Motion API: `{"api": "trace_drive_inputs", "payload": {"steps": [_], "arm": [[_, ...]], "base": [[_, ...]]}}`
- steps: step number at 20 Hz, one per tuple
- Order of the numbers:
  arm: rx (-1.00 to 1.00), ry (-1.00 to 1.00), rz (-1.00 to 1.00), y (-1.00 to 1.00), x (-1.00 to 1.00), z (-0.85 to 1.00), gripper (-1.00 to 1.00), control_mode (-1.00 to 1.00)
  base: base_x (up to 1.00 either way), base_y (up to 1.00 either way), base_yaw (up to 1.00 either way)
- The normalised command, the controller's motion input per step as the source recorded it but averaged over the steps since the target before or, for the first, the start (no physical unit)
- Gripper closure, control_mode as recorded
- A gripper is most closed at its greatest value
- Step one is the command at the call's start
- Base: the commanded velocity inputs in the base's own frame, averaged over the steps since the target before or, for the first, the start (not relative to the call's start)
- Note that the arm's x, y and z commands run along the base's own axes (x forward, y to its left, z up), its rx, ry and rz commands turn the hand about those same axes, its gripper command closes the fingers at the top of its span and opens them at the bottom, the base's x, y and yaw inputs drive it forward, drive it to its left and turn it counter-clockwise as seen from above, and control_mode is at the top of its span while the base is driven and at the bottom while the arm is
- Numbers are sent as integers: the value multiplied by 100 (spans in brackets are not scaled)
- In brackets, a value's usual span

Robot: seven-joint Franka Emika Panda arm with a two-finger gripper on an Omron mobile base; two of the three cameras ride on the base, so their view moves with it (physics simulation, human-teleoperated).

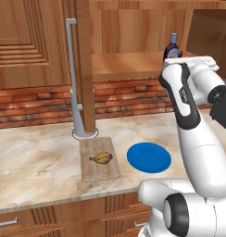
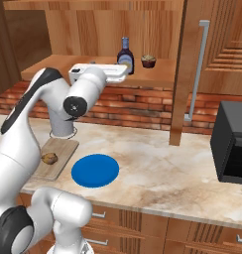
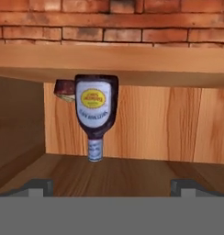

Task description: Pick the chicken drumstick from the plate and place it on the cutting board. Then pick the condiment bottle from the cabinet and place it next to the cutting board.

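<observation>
Drumstick (image 1: 102, 158) sits on the board (image 1: 99, 170). Your fingers (image 3: 40, 186) are wide, bottle (image 3: 96, 109) off-centre ahead; go in misaligned and you'll tip it.

Illegible label on condiment bottle (image 3: 96, 110)

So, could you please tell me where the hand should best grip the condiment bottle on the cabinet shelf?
Probably around the wide labelled body of the condiment bottle, coming in level from the open front of the cabinet. It stands upright, and the open hand already faces it.
</observation>
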Motion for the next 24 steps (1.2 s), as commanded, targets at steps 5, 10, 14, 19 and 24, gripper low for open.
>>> {"api": "trace_drive_inputs", "payload": {"steps": [5, 10, 14, 19, 24], "arm": [[11, 0, -7, -9, 0, 28, -100, -100], [8, 0, -7, -5, 0, 27, -100, -100], [4, 2, -4, 0, 0, 18, -100, -100], [1, 4, 0, 0, 1, 7, -100, -100], [1, 8, 0, 0, 1, 12, -100, -100]], "base": [[0, 0, 0], [0, 0, 0], [0, 0, 0], [0, 0, 0], [0, 0, 0]]}}
